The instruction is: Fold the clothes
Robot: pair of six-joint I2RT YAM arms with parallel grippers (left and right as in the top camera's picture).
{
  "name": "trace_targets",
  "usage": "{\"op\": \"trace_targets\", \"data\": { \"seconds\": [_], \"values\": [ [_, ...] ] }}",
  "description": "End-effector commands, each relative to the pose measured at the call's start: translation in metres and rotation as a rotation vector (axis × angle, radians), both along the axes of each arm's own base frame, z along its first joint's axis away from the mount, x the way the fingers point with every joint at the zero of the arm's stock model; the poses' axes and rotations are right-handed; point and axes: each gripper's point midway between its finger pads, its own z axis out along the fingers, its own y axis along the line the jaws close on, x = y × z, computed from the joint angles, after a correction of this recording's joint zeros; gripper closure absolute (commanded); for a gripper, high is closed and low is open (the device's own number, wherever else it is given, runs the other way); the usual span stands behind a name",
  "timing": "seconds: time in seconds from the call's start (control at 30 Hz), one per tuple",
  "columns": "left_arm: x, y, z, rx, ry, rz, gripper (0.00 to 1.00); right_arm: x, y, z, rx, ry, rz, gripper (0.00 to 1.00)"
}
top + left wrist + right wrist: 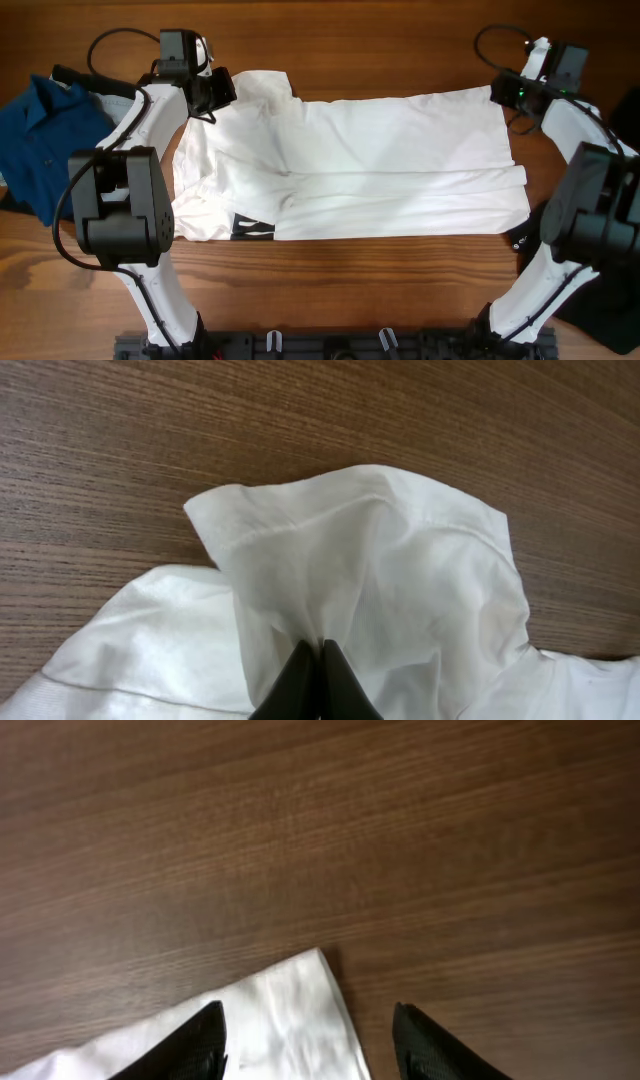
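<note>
The soft, light T-shirt [380,160] would likely sag; left fingers [320,678] pinched its hemmed edge, right fingers [497,94] stood apart astride its corner, probably the best hold.

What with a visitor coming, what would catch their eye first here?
A big white T-shirt lies spread in the middle. The left gripper is pinched shut on bunched fabric at its far-left corner, while the right gripper stands open over the far-right corner. A blue shirt lies at the far left.
</note>
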Motion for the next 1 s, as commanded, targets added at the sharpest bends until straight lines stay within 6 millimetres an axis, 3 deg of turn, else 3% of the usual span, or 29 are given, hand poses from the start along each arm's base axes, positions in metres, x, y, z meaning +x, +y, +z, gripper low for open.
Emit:
{"op": "trace_targets", "data": {
  "seconds": [0.0, 0.13, 0.47, 0.5, 0.67, 0.77, 0.87, 0.97],
  "values": [
    [0.004, -0.001, 0.013, -0.031, -0.021, 0.016, 0.96, 0.014, 0.008, -0.016, -0.022, -0.021, 0.028, 0.46],
    [0.004, -0.001, 0.013, -0.031, -0.021, 0.016, 0.96, 0.021, 0.014, -0.029, -0.034, -0.031, 0.038, 0.46],
    [0.004, -0.001, 0.013, -0.031, -0.020, 0.017, 0.96, 0.014, 0.005, -0.059, -0.062, 0.030, -0.018, 0.51],
    [0.004, -0.002, 0.013, -0.031, -0.019, 0.016, 0.96, 0.014, 0.005, -0.063, -0.051, 0.036, -0.030, 0.55],
    [0.003, -0.001, 0.012, -0.031, -0.014, 0.017, 0.96, 0.010, 0.003, -0.065, -0.034, 0.054, -0.072, 0.96],
    [0.003, -0.001, 0.013, -0.033, -0.014, 0.018, 0.96, 0.006, 0.001, -0.067, -0.032, 0.072, -0.092, 0.96],
    [0.003, -0.009, 0.023, -0.078, -0.029, -0.004, 0.96, 0.000, -0.004, -0.059, -0.035, 0.089, -0.140, 0.96],
    [0.005, -0.010, 0.054, -0.091, -0.092, -0.011, 0.96, -0.002, -0.010, -0.021, -0.043, 0.056, -0.172, 0.96]
  ]
}}
